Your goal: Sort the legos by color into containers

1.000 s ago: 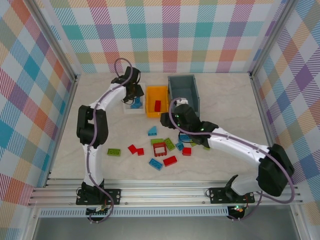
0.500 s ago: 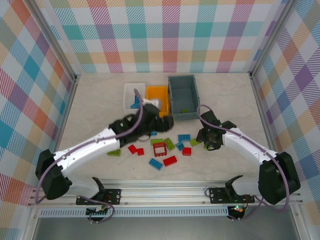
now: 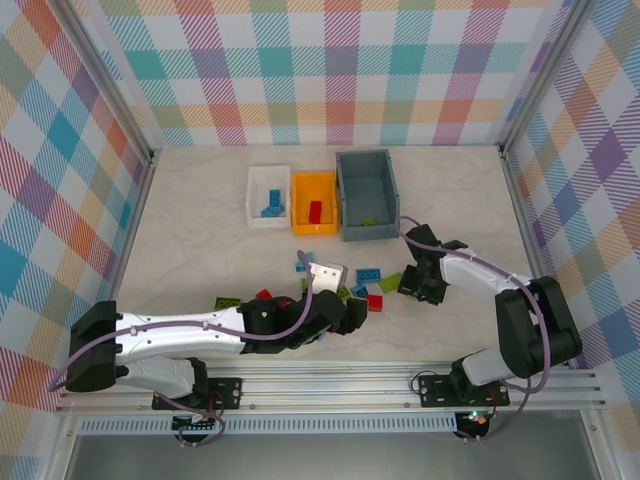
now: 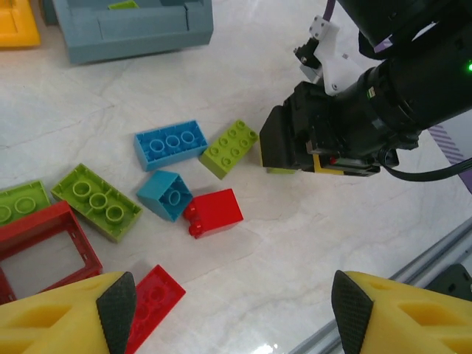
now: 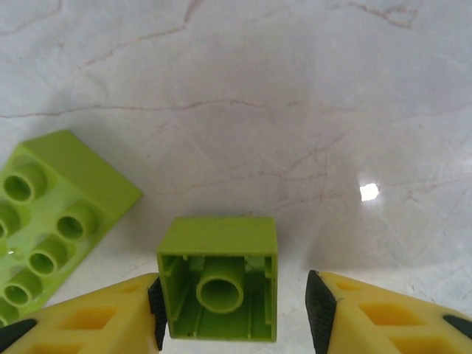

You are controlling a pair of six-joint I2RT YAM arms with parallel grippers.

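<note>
My right gripper (image 5: pixel 236 313) (image 3: pixel 411 284) is open, low over the table at the right of the pile. A lime square lego (image 5: pixel 218 286) lies upside down between its fingers, touching the left pad and apart from the right pad. A lime studded lego (image 5: pixel 51 228) lies to its left. My left gripper (image 4: pixel 232 317) (image 3: pixel 350 314) is open over bare table near the front, with a flat red lego (image 4: pixel 156 295) beside its left finger. Ahead lie a red lego (image 4: pixel 215 212), two blue legos (image 4: pixel 169 144) and the red frame (image 4: pixel 40 240).
At the back stand the white bin (image 3: pixel 257 190) with blue legos, the orange bin (image 3: pixel 300 190) with a red one and the grey bin (image 3: pixel 347 190) with a lime one. The metal rail (image 3: pixel 330 385) runs along the front edge, close behind my left arm.
My left arm has swung from the white bin down to the front of the pile. My right arm has moved from beside the grey bin to the lime lego on the right.
</note>
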